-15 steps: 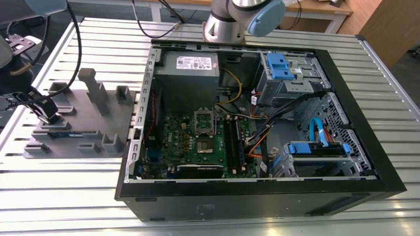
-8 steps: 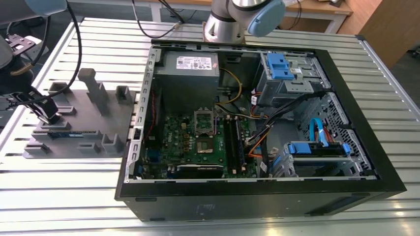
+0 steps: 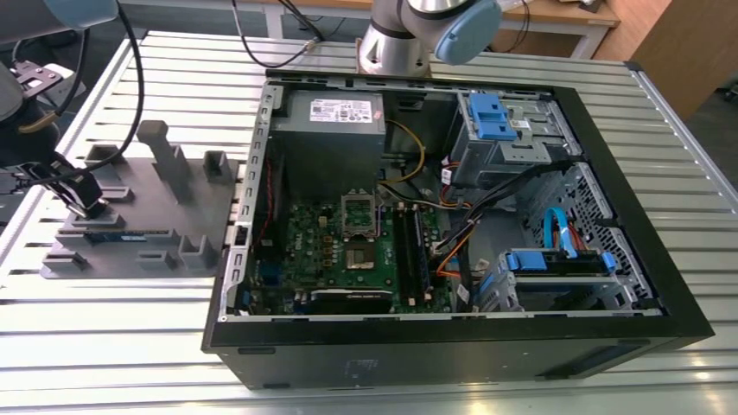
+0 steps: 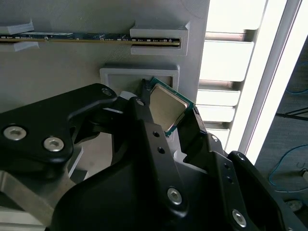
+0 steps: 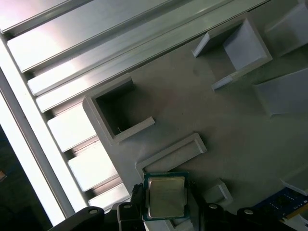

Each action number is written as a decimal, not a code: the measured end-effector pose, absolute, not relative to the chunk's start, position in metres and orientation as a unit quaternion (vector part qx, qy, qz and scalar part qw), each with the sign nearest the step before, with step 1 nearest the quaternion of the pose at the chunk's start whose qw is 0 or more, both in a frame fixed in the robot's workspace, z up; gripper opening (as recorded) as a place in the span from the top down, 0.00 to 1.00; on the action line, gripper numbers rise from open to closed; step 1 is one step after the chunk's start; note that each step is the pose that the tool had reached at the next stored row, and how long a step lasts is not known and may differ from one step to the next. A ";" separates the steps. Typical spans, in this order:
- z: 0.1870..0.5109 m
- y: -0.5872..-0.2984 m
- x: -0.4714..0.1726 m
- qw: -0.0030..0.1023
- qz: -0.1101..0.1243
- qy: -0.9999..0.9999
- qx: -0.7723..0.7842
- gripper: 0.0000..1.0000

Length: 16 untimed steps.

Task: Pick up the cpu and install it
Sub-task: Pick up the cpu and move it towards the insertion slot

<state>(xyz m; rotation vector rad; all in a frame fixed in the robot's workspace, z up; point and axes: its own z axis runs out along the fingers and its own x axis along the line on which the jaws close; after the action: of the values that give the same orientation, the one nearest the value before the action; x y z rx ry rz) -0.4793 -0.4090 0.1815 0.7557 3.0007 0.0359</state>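
gripper (image 4: pixel 169 103): black fingers clamped on edges of cpu (image 4: pixel 165 109) | cpu: flat square, shiny silver top, green rim, tilted, over a raised-walled recess of matte grey tray (image 4: pixel 57 72) | tray slot: long memory stick (image 4: pixel 96 37) | open computer case (image 3: pixel 645 285): green motherboard (image 3: pixel 334 251)

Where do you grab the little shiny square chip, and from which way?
Probably by two opposite thin edges, coming at its flat silver face. The cpu is a thin flat square: the smooth top gives nothing to pinch, only the rims do. In both wrist views the gripper has a finger on either side of it, above the grey tray.
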 end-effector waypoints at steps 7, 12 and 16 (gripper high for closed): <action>0.181 -0.409 -0.479 0.024 0.012 0.969 0.244 0.53; 0.181 -0.409 -0.479 0.024 0.012 0.969 0.244 0.53; 0.181 -0.409 -0.479 0.024 0.012 0.969 0.244 0.53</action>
<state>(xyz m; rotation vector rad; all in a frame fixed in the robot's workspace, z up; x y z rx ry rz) -0.4791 -0.4089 0.1812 0.7556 2.9999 0.0370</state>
